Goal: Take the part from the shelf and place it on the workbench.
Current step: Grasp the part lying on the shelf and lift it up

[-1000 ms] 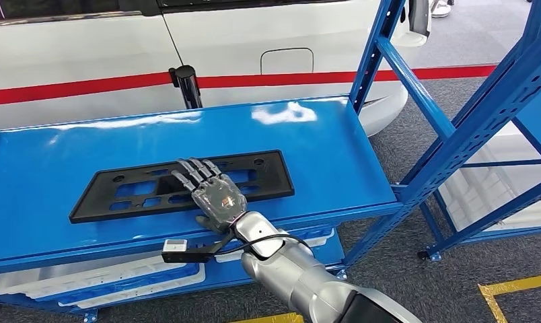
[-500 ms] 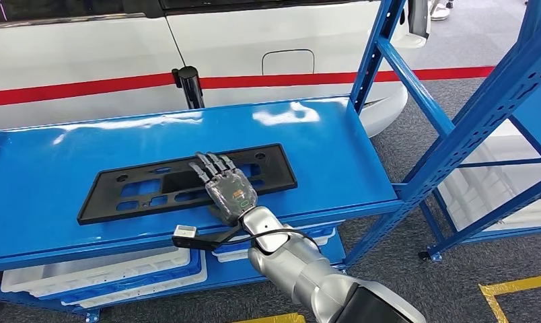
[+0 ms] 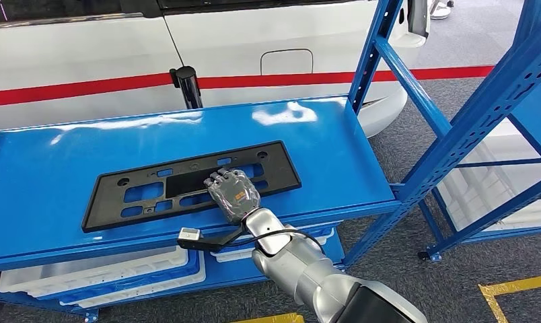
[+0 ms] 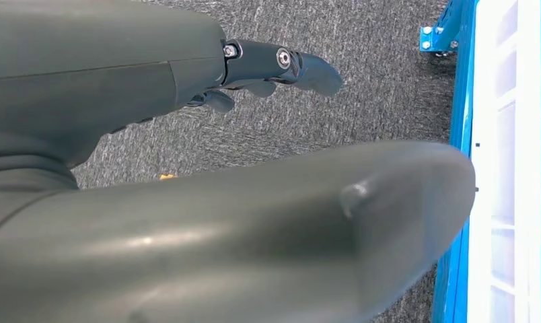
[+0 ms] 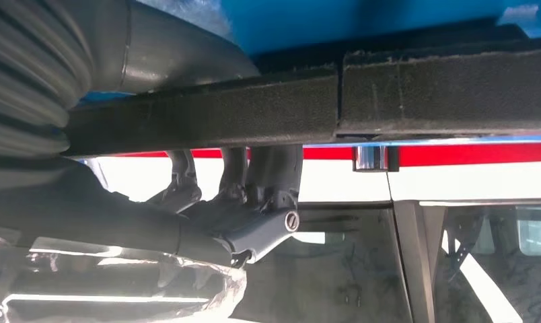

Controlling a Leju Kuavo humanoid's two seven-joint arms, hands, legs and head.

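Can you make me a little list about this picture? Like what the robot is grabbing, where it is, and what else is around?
part: black flat frame with cutouts
where: lying on the blue shelf
right hand: on the frame's near edge, fingers curled over it
left hand: hanging over grey carpet, holding nothing
under the shelf: white bins
behind: white car with a red stripe
step: frame not lifted yet

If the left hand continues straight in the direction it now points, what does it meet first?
The left hand hangs beside the shelf, pointing down at the grey carpet floor. Nothing lies between, so it would probably meet the floor first, though depth is unclear.
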